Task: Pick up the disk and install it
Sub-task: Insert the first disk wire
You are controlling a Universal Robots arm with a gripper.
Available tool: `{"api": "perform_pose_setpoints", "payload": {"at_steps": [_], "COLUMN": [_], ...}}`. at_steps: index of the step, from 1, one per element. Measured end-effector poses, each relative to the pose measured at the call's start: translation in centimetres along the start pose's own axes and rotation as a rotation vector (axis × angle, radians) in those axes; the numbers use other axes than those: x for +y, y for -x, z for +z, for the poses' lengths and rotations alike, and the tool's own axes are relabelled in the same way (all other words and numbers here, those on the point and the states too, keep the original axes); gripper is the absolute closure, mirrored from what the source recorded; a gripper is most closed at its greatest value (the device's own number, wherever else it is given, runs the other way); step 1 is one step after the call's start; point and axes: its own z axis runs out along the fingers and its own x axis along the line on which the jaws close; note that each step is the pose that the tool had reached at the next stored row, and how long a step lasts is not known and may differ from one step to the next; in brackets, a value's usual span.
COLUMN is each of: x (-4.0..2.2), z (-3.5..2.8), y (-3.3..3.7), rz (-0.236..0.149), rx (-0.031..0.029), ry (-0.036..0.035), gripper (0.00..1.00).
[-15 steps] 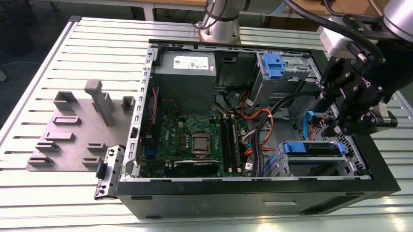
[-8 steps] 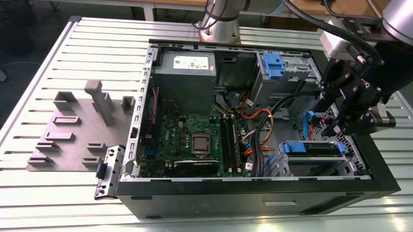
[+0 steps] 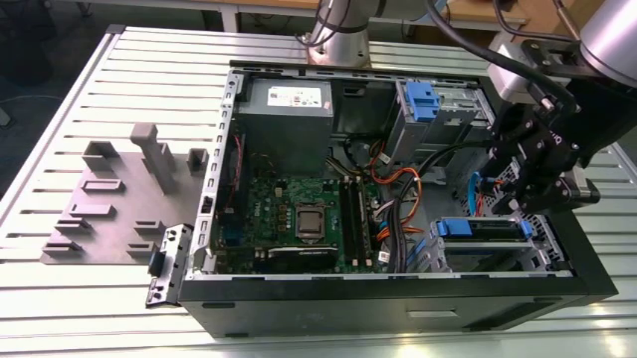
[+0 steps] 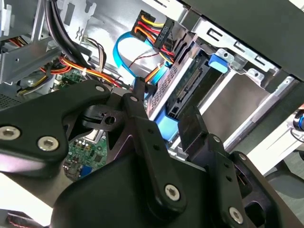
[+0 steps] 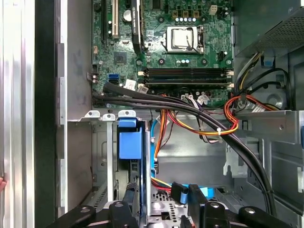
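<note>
The gripper (image 3: 545, 195) is seen at the right of the exterior view, lowered over the open computer case (image 3: 398, 306) beside the drive cage (image 3: 488, 250). In the second wrist view its black fingers (image 4: 192, 130) are spread apart, and nothing is gripped between them. The disk (image 4: 183, 88) is found seated in the bay at frame centre, blue rail showing; in the exterior view its blue front edge (image 3: 479, 228) sits at lower right. The motherboard (image 5: 161, 47) is visible across the first wrist view's upper middle.
</note>
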Motion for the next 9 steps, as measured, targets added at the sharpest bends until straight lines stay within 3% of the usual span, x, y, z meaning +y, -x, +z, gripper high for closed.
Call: {"api": "perform_pose_setpoints", "payload": {"at_steps": [9], "x": [-0.01], "z": [0.31], "y": [0.00], "rz": [0.000], "rx": [0.0002], "ry": [0.0036], "gripper": [0.45]}}
